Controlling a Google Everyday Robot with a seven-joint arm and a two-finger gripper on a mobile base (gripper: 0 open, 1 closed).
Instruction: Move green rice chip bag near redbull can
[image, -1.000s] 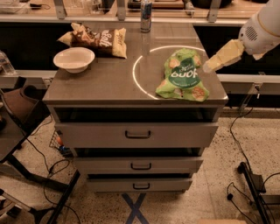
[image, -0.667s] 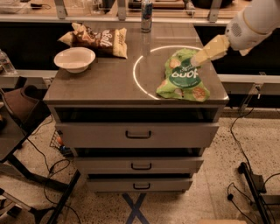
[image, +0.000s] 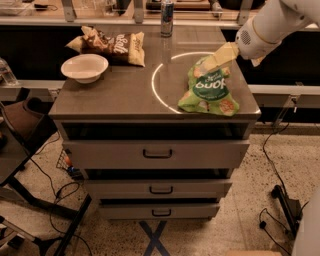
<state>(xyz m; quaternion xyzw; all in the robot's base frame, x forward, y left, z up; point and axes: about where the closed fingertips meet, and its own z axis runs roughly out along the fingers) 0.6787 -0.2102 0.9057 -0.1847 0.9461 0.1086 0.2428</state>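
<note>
Green and crinkled, the green rice chip bag (image: 210, 92) lies on the right side of the worktop (image: 115, 97), near the front edge. Its large white lettering faces the camera but cannot be read with certainty; round tan chips are pictured around it. The bag overlaps a thin white circle (image: 154, 86) marked on the grey surface.

The claw (image: 212, 61), pale cream on a white arm that reaches in from the upper right, sits at the bag's top edge. It is apart, not clamped on the bag.

The redbull can (image: 167, 17), silver and blue, stands upright at the back edge of the worktop, well apart from the green bag. A brown-and-cream chip bag (image: 112, 44) with white script lies at the back left, and just in front of it sits a white bowl (image: 84, 67).

Below the worktop are three grey drawers (image: 157, 153) with dark handles. The floor is speckled, with black cables (image: 270, 165) trailing on both sides and a blue tape cross (image: 152, 239) under the cabinet.
</note>
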